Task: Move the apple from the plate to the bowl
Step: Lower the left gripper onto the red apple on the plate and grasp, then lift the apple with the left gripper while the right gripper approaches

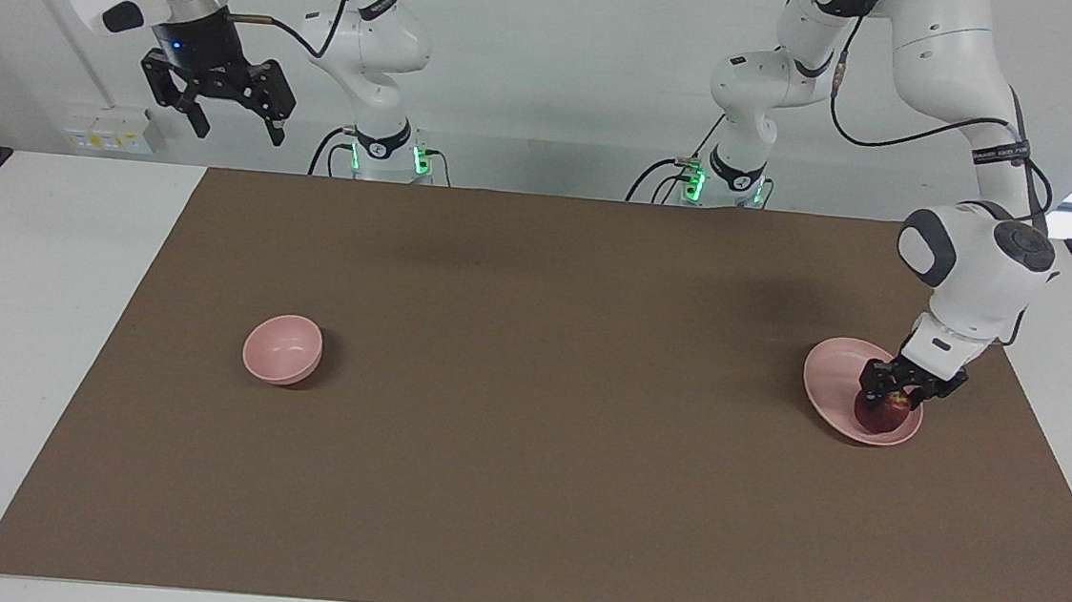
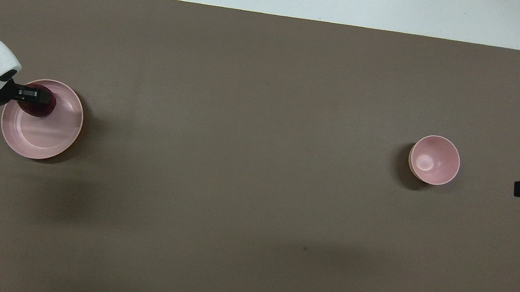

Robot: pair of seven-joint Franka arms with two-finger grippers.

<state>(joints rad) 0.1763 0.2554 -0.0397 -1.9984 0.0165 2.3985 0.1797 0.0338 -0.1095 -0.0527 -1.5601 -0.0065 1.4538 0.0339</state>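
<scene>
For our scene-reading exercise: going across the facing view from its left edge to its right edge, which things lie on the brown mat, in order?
Bowl → plate, which holds the apple at the edge toward the left arm's end.

Two arms stand at one table, each ending in one gripper – the left gripper (image 1: 893,398) and the right gripper (image 1: 218,113). On a single brown mat (image 1: 540,493) sit three items: one apple (image 1: 883,414), one plate (image 1: 831,377) and one bowl (image 1: 282,349) – two pink dishes in all.
</scene>
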